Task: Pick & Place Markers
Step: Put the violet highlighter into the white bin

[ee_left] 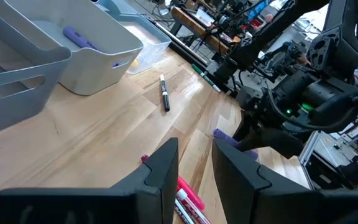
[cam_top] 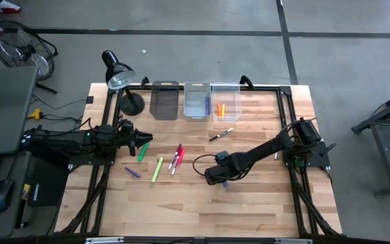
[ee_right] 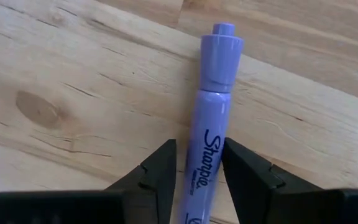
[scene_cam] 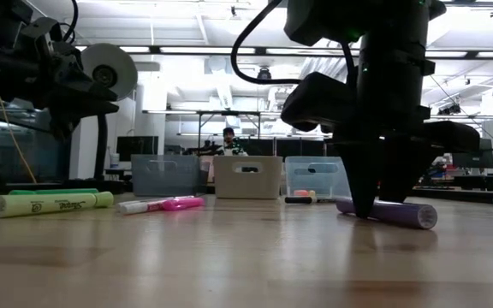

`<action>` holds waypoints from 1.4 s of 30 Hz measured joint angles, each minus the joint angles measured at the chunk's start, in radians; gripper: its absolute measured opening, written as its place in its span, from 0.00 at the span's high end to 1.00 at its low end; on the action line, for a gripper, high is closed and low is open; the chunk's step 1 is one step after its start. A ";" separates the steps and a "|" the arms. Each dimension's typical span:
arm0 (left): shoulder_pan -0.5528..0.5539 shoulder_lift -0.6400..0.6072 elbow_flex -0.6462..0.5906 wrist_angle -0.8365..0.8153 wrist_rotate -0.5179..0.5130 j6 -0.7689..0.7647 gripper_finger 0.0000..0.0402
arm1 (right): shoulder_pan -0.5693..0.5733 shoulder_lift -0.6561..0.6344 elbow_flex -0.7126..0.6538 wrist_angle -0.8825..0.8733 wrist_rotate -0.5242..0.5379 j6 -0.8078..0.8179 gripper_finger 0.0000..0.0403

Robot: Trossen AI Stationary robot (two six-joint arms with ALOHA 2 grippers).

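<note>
A purple marker (ee_right: 213,118) lies flat on the wooden table, right of centre (cam_top: 225,184). My right gripper (ee_right: 199,163) stands over it, pointing down and closing on its barrel. My left gripper (ee_left: 194,168) hovers level at the table's left side (cam_top: 144,139), open, with nothing between its fingers. Loose on the table lie a lime marker (cam_top: 157,169), a green marker (cam_top: 143,150), red and pink markers (cam_top: 177,157), a small purple marker (cam_top: 133,172) and a black-and-white marker (cam_top: 221,134). My right gripper is closing on the purple marker's barrel (ee_right: 209,155) with its two fingers, at the printed part below the cap. The fingers come from above, one on each long side, across the marker. The marker lies flat on the table (scene_cam: 392,211).
Three bins stand in a row at the far edge: a dark grey bin (cam_top: 165,100), a light grey bin (cam_top: 197,102) holding a purple marker, and a clear bin (cam_top: 225,102) holding orange and yellow ones. A black desk lamp (cam_top: 120,78) stands at the far left.
</note>
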 joint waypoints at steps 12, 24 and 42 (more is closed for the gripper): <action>0.000 0.000 0.000 0.000 0.002 -0.001 0.76 | 0.000 0.000 -0.001 -0.005 -0.011 -0.011 0.83; 0.000 0.000 -0.001 -0.001 0.021 -0.001 0.76 | 0.000 0.004 0.082 -0.081 0.002 -0.045 0.83; 0.000 0.000 -0.001 -0.001 0.020 -0.001 0.76 | 0.000 0.003 0.127 -0.105 -0.091 -0.084 0.82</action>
